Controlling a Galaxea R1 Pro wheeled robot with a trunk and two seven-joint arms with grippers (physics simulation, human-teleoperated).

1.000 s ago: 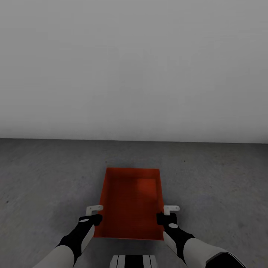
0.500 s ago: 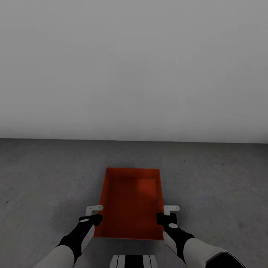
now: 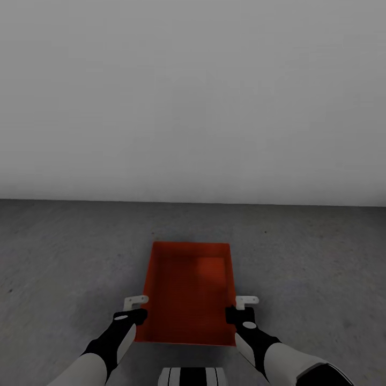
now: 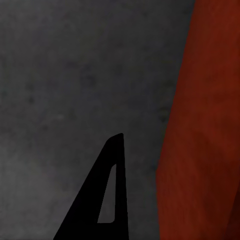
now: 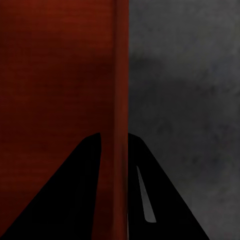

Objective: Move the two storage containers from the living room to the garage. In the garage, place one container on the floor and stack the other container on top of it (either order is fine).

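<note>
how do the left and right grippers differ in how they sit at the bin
The right gripper has a finger on each side of the storage container's wall. The left gripper shows one finger over bare floor, outside the wall; its grip is unclear. Both sit at the bin's side walls.

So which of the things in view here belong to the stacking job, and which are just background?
Part of the job:
- storage container, orange-red
- dark grey floor beneath it
- left tool at its left wall
- right tool, fingers either side of its right wall

Background:
- plain white wall
- robot's trunk
</note>
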